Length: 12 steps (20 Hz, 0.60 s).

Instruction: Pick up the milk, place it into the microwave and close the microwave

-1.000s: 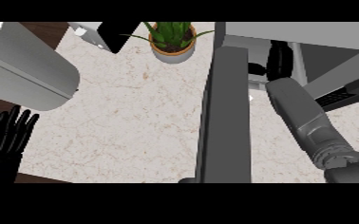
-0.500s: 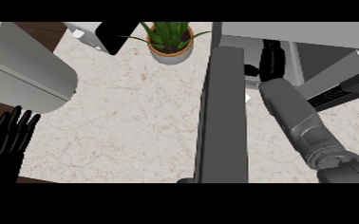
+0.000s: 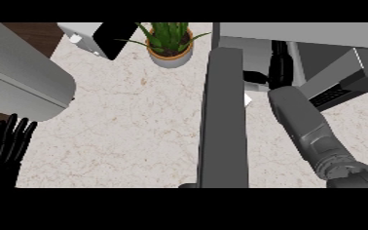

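Plant pot (image 3: 170,53) on counter (image 3: 137,126), left of microwave door (image 3: 223,122).

From up here I see a wide stretch of bare counter (image 3: 137,126) in the middle, open for a hand to cross. On its right the open microwave door (image 3: 223,117) stands edge-on like a wall, running from near the plant down to the lower edge, and cuts that free patch off from the microwave (image 3: 302,44) opening. My right forearm (image 3: 305,124) fills most of the narrow lane beyond the door. The potted plant (image 3: 170,46) blocks the far edge just left of the door's top. A large grey appliance (image 3: 28,83) crowds the left side, and my left hand (image 3: 14,141) rests below it, fingers straight.
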Each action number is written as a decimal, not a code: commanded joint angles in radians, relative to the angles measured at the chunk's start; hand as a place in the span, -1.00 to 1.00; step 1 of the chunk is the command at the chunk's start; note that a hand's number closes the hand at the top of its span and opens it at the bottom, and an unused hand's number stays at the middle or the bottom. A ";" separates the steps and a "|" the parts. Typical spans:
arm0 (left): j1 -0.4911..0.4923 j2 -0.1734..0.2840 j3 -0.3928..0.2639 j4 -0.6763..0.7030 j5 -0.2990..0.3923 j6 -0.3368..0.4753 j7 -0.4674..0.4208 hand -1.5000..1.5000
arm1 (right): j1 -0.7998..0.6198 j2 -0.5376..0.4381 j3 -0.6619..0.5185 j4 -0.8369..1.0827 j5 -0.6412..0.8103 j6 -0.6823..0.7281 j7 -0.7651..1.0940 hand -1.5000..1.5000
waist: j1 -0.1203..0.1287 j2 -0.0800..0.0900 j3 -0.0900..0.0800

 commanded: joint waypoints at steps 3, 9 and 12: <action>0.033 -0.049 -0.027 -0.019 -0.044 0.025 -0.026 -1.00 | 0.057 -0.010 -0.032 -0.026 -0.029 0.104 -0.081 -1.00 | -0.027 -0.009 0.000; 0.034 -0.036 -0.029 -0.038 -0.020 0.011 0.017 -1.00 | 0.086 0.044 -0.073 -0.059 -0.075 0.230 -0.158 -1.00 | -0.047 -0.019 -0.001; 0.118 -0.040 -0.007 -0.053 -0.031 -0.020 -0.058 -1.00 | 0.147 0.049 -0.087 -0.067 -0.090 0.299 -0.221 -1.00 | -0.054 -0.024 -0.002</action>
